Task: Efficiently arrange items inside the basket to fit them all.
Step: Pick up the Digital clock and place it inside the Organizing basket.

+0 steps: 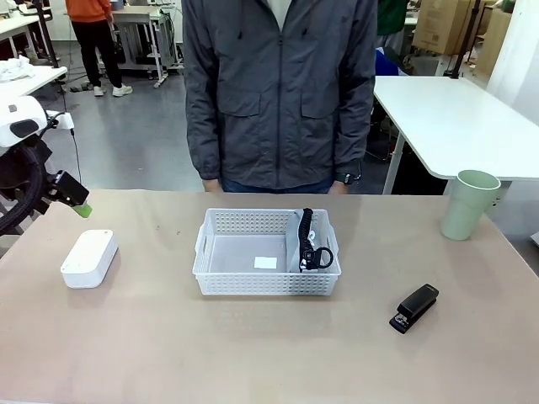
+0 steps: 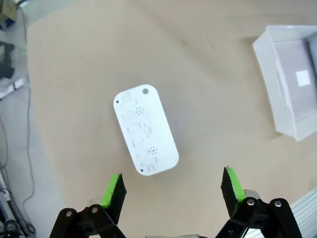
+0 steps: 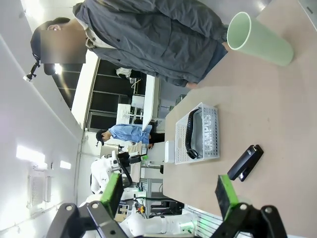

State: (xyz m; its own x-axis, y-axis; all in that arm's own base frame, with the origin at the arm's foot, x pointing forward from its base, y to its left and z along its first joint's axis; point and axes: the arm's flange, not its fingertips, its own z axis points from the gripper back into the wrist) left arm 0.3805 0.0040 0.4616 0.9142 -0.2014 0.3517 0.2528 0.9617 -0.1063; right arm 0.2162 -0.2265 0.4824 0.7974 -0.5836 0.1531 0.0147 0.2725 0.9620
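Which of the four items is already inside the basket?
The grey CAMPUS pouch with the black strap, standing at the basket's right end. The white box, black stapler and pale-green cup all sit on the table outside it.

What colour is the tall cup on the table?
The cup is pale green; the front view shows it best.

i read 1 word only: "campus", all caps, pale letters, sideways in rt wrist view, on the grey pouch in the basket. white sticker on basket floor looks blank. raised marks on white box: can't make out.
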